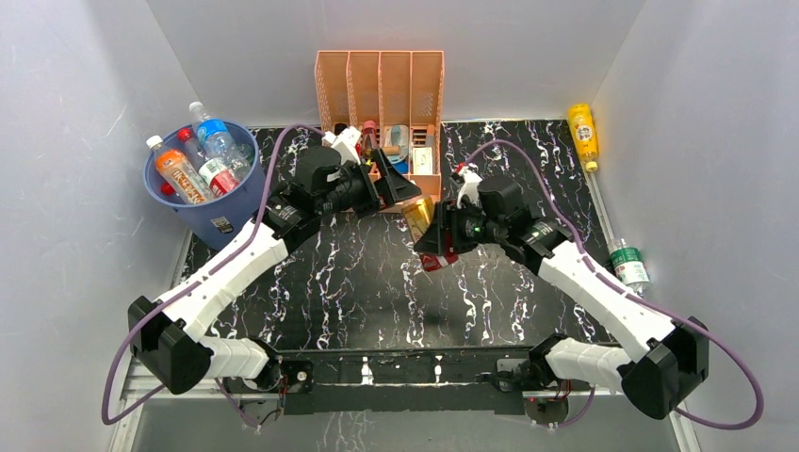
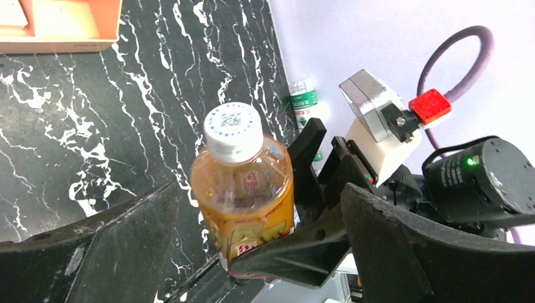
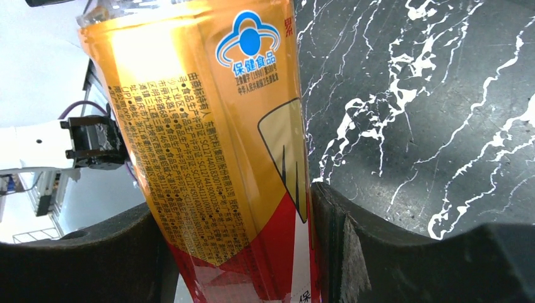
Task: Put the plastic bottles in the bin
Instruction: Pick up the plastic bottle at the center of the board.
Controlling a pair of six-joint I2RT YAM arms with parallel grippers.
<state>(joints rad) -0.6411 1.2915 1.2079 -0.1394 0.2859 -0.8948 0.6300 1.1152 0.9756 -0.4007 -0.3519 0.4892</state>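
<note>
An orange juice bottle [image 1: 420,220] with a white cap and a red base hangs tilted above the middle of the table, and my right gripper [image 1: 435,247] is shut on its lower part. In the right wrist view both pads press the bottle [image 3: 208,139] at my right gripper [image 3: 236,221]. My left gripper [image 2: 262,196] stands open, its fingers wide on either side of the bottle [image 2: 243,183] without touching it. The blue bin [image 1: 193,215] at the back left holds several bottles [image 1: 203,162]. Two more bottles lie by the right wall: a yellow bottle [image 1: 583,135] and a green-labelled bottle [image 1: 627,264].
The peach slotted rack [image 1: 379,89] stands at the back centre, just behind my left gripper [image 1: 400,188]. White walls close in on both sides of the black marbled table [image 1: 377,292]. The green-labelled bottle [image 2: 306,101] also shows in the left wrist view.
</note>
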